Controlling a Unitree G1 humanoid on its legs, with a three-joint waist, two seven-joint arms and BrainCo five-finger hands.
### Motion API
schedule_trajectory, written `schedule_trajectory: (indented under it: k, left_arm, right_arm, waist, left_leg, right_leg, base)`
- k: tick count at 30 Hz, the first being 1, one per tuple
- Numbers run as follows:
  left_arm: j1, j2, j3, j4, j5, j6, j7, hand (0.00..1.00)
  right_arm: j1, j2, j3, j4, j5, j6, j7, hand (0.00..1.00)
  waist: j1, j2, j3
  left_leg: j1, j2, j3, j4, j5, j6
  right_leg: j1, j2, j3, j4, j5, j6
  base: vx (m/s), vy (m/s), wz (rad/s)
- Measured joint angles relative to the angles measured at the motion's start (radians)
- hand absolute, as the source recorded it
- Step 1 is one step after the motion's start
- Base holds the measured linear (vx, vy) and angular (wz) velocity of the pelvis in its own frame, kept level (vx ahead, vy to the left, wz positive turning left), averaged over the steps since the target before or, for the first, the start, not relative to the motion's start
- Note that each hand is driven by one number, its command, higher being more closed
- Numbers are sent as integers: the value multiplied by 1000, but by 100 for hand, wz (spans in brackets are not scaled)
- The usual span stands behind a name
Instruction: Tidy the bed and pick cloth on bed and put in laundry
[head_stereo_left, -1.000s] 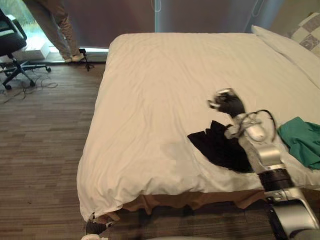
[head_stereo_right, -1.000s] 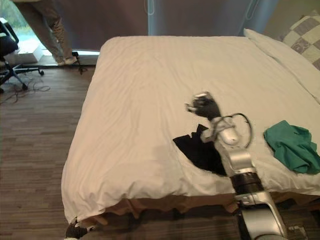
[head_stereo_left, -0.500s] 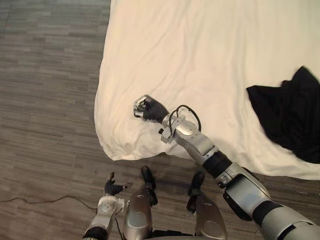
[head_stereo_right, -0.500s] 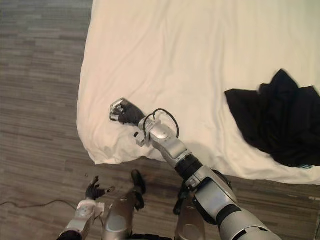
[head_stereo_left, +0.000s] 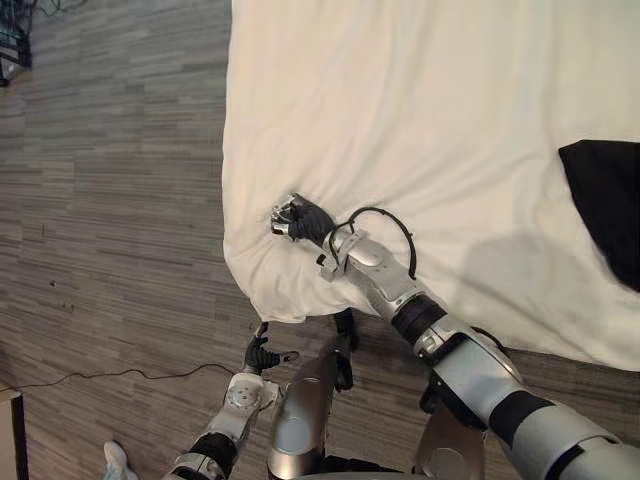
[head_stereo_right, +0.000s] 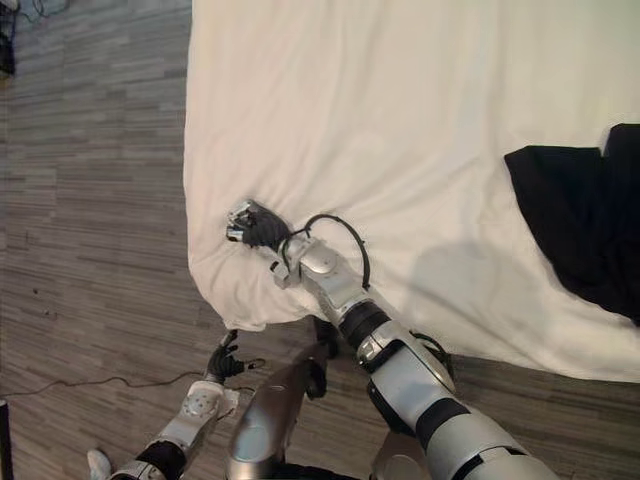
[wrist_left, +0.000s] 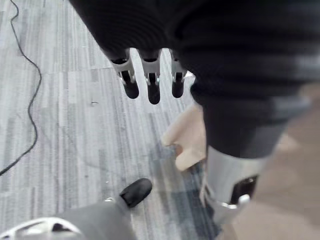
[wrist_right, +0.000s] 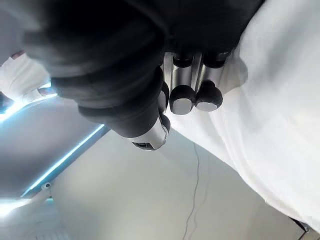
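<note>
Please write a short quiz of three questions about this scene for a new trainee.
1. True or false: the black crumpled cloth lies on the white bed sheet.
2. Where does the right hand rest? A) on the sheet near the bed's corner; B) on the black cloth; C) on a pillow.
3. Fill in: the left hand, low above the grey plank floor, has ____ fingers (straight or curled).
Key: 1 true; 2 A; 3 straight.

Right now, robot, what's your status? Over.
Left hand open, over floor. Right hand curled, on sheet near bed corner. Black cloth apart, untouched. Nothing between them.
</note>
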Motion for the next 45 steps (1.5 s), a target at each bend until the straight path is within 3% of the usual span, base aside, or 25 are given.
schedule_trajectory:
  k: [1, 3, 5, 7, 8, 10, 13, 14, 17, 21, 23, 25, 30, 35, 37, 38, 42, 45]
  left_arm:
    - [3, 0, 4, -1, 0, -2, 0, 0]
    - [37, 2, 58, -16, 0, 6, 0, 0]
    - [53, 8, 67, -15, 0, 16, 0, 0]
    - [75, 30, 68, 4, 2, 37, -1, 0]
    - [75, 32, 68, 11, 2, 44, -1, 0]
    - [84, 40, 69, 31, 4, 48, -2, 0]
    - [119, 43, 79, 52, 23, 53, -5, 0]
    - [138, 45, 88, 67, 30, 66, -17, 0]
    - [182, 41, 89, 100, 45, 82, -23, 0]
    - [213, 36, 124, 125, 75, 91, -32, 0]
    - [221, 39, 133, 129, 85, 91, -40, 0]
    - [223, 38, 165, 143, 103, 91, -40, 0]
    - [225, 37, 166, 144, 118, 90, -40, 0]
    - [207, 36, 139, 139, 120, 89, -45, 0]
    - [176, 35, 108, 126, 100, 88, -52, 0]
    - [171, 34, 101, 112, 97, 87, -60, 0]
    - [171, 29, 94, 92, 81, 76, -58, 0]
    - [181, 23, 85, 90, 82, 65, -58, 0]
  right_arm:
    - [10, 1, 1, -4, -1, -1, 6, 100]
    - [128, 16, 37, -79, -34, -10, 50, 100]
    - [207, 8, 80, -119, -43, -11, 62, 100]
    - [354, -2, 161, -149, -87, -1, 78, 100]
    - [382, -11, 181, -143, -99, 6, 77, 100]
    - [521, -63, 260, -131, -120, 11, 77, 100]
    - [593, -90, 308, -196, -116, 0, 78, 100]
    - [601, -103, 315, -314, -95, -19, 78, 100]
    - [597, -106, 292, -550, -22, -48, 62, 100]
    - [581, -111, 227, -721, 23, -44, 15, 100]
    - [574, -121, 172, -759, 58, -39, -20, 100]
    - [540, -121, 61, -765, 90, -39, -105, 100]
    - [518, -117, -21, -763, 86, -35, -221, 100]
    - [444, -105, -109, -557, 46, -13, -286, 100]
    - [406, -109, -218, -398, 21, -7, -286, 100]
    - [396, -120, -274, -293, 1, -3, -287, 100]
    - [459, -189, -363, -84, 2, -5, -285, 100]
    - [581, -187, -454, -70, 21, -24, -285, 100]
  waist:
    - [-5, -3, 2]
    - [-49, -44, 13]
    - [-53, -75, 0]
    - [-52, -151, -48]
    - [-52, -166, -62]
    - [-49, -224, -116]
    - [-50, -268, -198]
    - [-50, -285, -243]
    - [-59, -272, -340]
    - [-78, -256, -402]
    - [-82, -261, -414]
    - [-88, -271, -422]
    - [-89, -266, -423]
    - [-93, -221, -396]
    - [-87, -195, -330]
    - [-87, -167, -289]
    - [-88, -116, -235]
    - [-91, -117, -234]
  left_leg:
    - [5, 0, 0, 0, 0, 0]
    - [60, 1, 6, -16, -1, -2]
    - [87, 6, 19, -34, -9, -11]
    - [143, 13, 42, -82, -13, -17]
    - [153, 16, 49, -91, -13, -18]
    - [208, 25, 56, -134, -13, -25]
    - [264, 28, 77, -190, -4, -42]
    - [283, 26, 92, -191, -4, -42]
    - [295, 35, 113, -197, -4, -46]
    - [296, 57, 115, -198, 2, -57]
    - [297, 66, 115, -198, 15, -62]
    - [297, 80, 114, -198, 28, -69]
    - [299, 107, 108, -198, 43, -76]
    - [219, 112, 80, -198, 60, -69]
    - [204, 102, 78, -197, 71, -62]
    - [202, 94, 79, -197, 74, -58]
    - [205, 72, 91, -197, 66, -46]
    - [231, 60, 123, -191, 50, -47]
  right_leg:
    - [5, 0, 0, 0, 0, 0]
    - [47, 2, 10, -9, 2, 4]
    - [57, 10, 28, -18, 6, 10]
    - [74, 26, 55, -37, 6, 10]
    - [78, 30, 57, -37, 6, 10]
    - [119, 43, 55, -48, 6, 11]
    - [150, 56, 58, -71, 5, 11]
    - [167, 57, 67, -86, 4, 12]
    - [169, 66, 83, -100, 4, 14]
    - [170, 84, 86, -102, 8, 7]
    - [171, 93, 86, -102, 18, -5]
    - [173, 110, 87, -107, 30, -20]
    - [192, 136, 84, -139, 52, -35]
    - [132, 150, 81, -155, 80, -38]
    - [118, 146, 79, -151, 82, -35]
    - [115, 140, 87, -151, 87, -27]
    - [104, 124, 121, -145, 80, -8]
    - [97, 115, 170, -132, 75, -3]
  base:
    - [-37, -5, -7]
    - [-47, 5, -19]
    - [-31, 10, -35]
    - [-12, 2, -48]
    - [-8, -2, -23]
    - [-5, 7, -5]
    - [-26, 13, -17]
    - [-69, 12, -24]
    - [-86, -12, -26]
    - [-45, -31, -4]
    - [-36, -44, -2]
    - [-42, -44, -4]
    - [-45, -35, 0]
    - [-82, -11, 8]
    - [-108, 29, 11]
    - [-100, 40, -3]
    - [-5, 45, -7]
    - [126, 33, -34]
